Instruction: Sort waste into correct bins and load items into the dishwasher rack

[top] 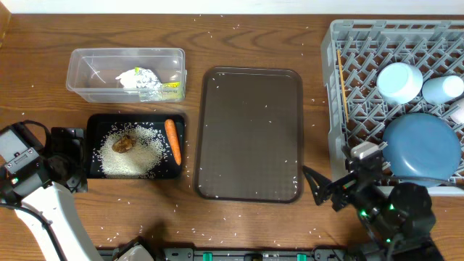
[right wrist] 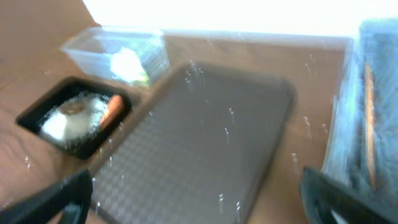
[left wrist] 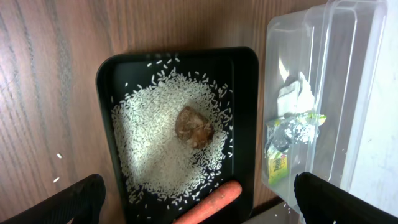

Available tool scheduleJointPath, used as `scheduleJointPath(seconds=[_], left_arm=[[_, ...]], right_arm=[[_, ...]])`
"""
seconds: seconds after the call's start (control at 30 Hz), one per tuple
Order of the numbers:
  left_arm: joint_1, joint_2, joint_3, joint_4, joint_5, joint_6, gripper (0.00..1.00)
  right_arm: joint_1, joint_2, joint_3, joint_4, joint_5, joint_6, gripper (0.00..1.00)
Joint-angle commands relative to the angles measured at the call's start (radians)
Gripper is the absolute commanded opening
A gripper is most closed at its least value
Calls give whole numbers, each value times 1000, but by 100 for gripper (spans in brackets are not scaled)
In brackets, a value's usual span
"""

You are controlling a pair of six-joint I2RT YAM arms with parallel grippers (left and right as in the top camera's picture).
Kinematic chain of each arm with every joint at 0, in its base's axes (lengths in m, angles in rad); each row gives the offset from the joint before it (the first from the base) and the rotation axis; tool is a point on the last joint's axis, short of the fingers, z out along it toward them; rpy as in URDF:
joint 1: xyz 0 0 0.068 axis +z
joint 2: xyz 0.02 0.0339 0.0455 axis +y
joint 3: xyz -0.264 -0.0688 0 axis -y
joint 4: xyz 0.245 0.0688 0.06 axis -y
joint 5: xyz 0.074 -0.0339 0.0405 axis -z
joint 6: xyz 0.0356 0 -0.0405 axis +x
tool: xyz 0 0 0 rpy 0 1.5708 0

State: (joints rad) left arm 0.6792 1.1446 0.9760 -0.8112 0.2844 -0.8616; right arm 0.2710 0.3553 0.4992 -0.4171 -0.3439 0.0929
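Observation:
The black tray [top: 93, 145] holds white rice [top: 141, 158], a brown lump [top: 123, 143] and the carrot [top: 173, 140]. The clear tub [top: 87, 72] behind it holds the napkin [top: 136, 77], foil [left wrist: 289, 134] and the green-yellow wrapper [top: 171, 90]. The grey rack [top: 333, 109] at right holds the chopsticks [top: 341, 80], light-blue bowl [top: 400, 81], light-blue cup [top: 442, 88] and dark-blue plate [top: 424, 148]. A white cup [top: 459, 110] shows at the frame edge. My left gripper [top: 76, 159] [left wrist: 199, 186] is open by the black tray [left wrist: 242, 93]. My right gripper [top: 326, 187] [right wrist: 199, 193] is open and empty.
The brown serving tray [top: 250, 109] lies between the bins and the rack, with a few rice grains on it. Loose rice grains are scattered over the wooden table [top: 239, 29]. The right wrist view is blurred.

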Motion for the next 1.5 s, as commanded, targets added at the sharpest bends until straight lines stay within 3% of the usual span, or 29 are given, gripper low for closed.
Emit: scheduleJointPath(seconds=[0.0, 0.17, 0.47, 0.77, 1.03, 1.47], left_arm=[[3, -2, 2, -4, -9, 16, 98], [3, -2, 2, -3, -9, 16, 98], [3, -2, 2, -3, -9, 16, 98], [3, -2, 2, -3, -9, 16, 98], [3, -2, 2, -3, -9, 16, 98], [3, -2, 2, -4, -9, 16, 98]], right_arm=[[11, -60, -113, 186, -139, -151, 99], [6, -121, -246, 435, -67, -151, 99], [-18, -257, -440, 586, 134, -57, 99], [-134, -350, -494, 564, 198, 49, 99], [-269, -350, -494, 348, 233, 48, 99], [-292, -350, -494, 349, 250, -57, 99]])
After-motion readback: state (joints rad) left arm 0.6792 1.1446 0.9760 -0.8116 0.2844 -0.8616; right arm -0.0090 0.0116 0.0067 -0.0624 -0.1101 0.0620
